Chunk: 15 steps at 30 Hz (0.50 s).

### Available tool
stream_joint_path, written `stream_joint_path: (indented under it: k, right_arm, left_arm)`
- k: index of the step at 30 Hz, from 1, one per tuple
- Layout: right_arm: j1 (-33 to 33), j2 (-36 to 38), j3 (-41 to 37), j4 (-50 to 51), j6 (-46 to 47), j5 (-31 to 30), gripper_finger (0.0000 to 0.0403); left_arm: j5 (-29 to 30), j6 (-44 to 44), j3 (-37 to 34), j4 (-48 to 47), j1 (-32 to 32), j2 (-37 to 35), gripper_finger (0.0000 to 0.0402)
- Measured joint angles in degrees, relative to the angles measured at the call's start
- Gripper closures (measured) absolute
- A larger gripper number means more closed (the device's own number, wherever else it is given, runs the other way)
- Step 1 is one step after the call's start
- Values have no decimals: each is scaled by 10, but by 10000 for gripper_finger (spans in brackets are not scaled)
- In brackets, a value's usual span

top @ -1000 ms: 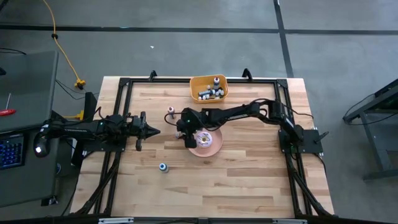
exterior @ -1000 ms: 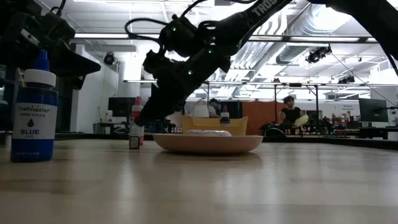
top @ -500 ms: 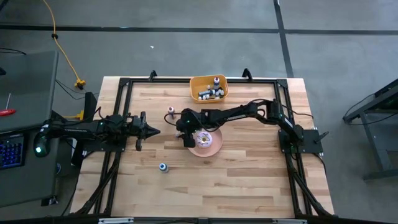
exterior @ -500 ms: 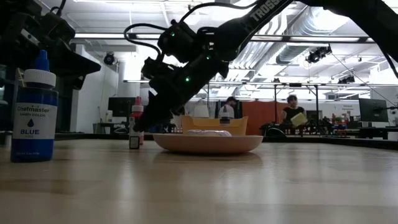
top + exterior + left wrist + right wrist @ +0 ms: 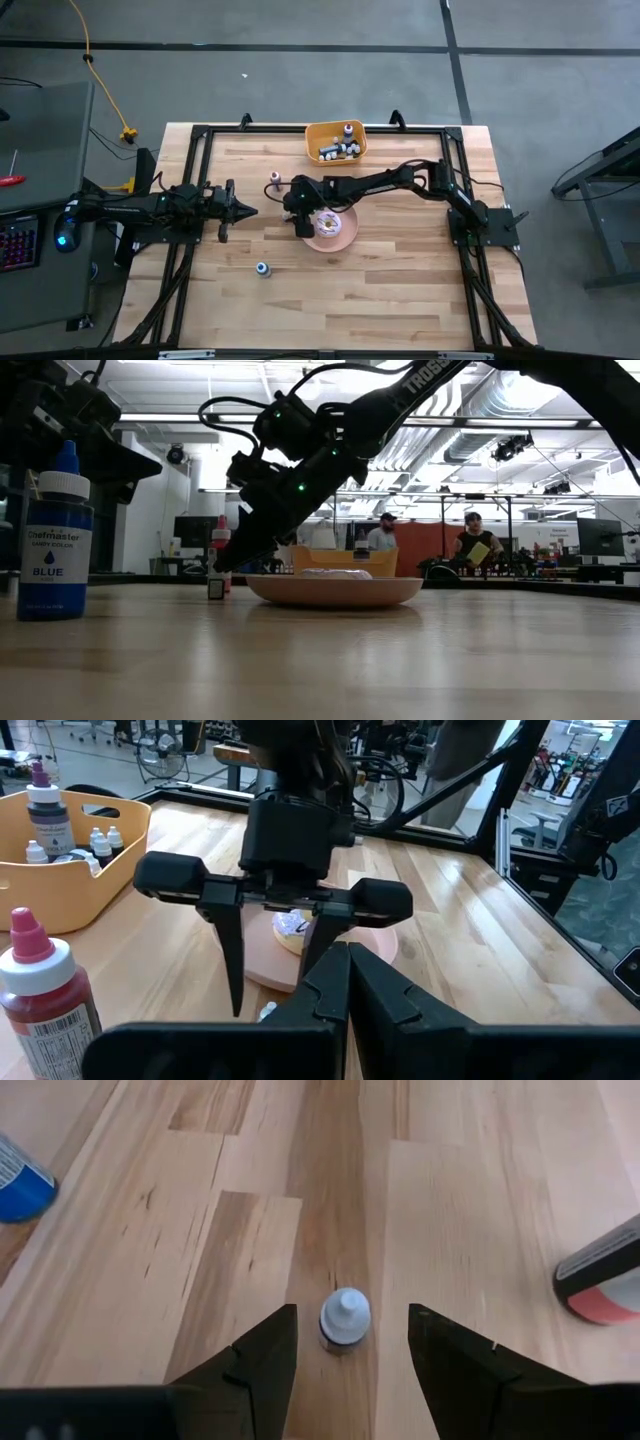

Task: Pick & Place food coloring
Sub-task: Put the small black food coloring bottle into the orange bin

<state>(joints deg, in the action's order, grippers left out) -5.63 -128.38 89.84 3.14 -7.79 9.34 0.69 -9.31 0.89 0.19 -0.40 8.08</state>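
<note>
Landmark: pink plate [image 5: 333, 229], mid-bench [image 5: 400, 290].
Blue-capped bottle [image 5: 55, 532]: standing nearest the low camera, on the near side of the plate, well apart from it; not moving between pictures.
Small white-capped bottle [image 5: 345, 1318]: standing upright on bare wood just beside the plate's left edge, between the right arm's fingers and not touching either one.
Right gripper [image 5: 299, 216]: hanging tilted over the plate's left edge, jaws spread wide around the small bottle, nothing pinched.
Change: arm lowering slightly over the last second, then holding; spread of the jaws staying as it was.
Meaning for task: judged as lining up for a grasp; closing not yet begun.
Red-capped bottle [image 5: 274, 180]: standing beyond the gripper, toward the bin.
Left gripper [image 5: 243, 210]: waiting well left of the plate, jaws pressed together.
Orange bin [image 5: 336, 141]: at the bench's far edge beyond the plate, holding several bottles already.
</note>
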Motion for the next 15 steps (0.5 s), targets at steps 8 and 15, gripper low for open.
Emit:
stream_joint_path:
  k: [8,15]
  right_arm:
    - [1,-13,4,-20,2,3,222]
    - [1,-13,6,-17,16,4,222]
  left_arm:
    - [0,0,0,0,0,0,401]
    - [0,0,0,0,0,0,401]
